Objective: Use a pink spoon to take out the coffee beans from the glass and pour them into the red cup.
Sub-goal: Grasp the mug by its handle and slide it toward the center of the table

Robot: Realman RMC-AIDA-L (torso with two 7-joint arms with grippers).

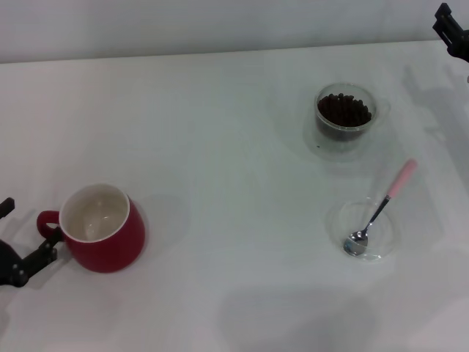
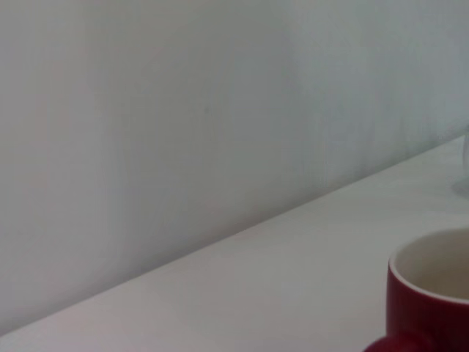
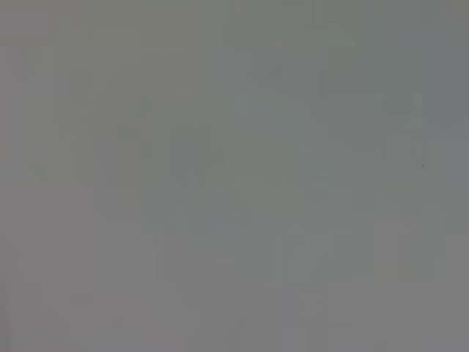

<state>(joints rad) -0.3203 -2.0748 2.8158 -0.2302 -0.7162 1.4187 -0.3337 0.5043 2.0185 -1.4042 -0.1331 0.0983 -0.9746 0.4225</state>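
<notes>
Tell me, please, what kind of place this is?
Probably a lab test bench, not a kitchen: a plain white table against a bare wall, with only the red cup, glass and pink spoon.

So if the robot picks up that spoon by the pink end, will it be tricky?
Probably a bit. The spoon looks thin and stiff, so it shouldn't bend. Its bowl lies in a clear dish with the handle leaning over the rim, so a nudge may make it pivot or slide. The rounded handle may be slippery and could twist in the grip.

surface: white table [image 1: 220, 132], matte | backdrop: plain pale wall [image 2: 183, 110] behind far edge | light: soft, faint shadows
</notes>
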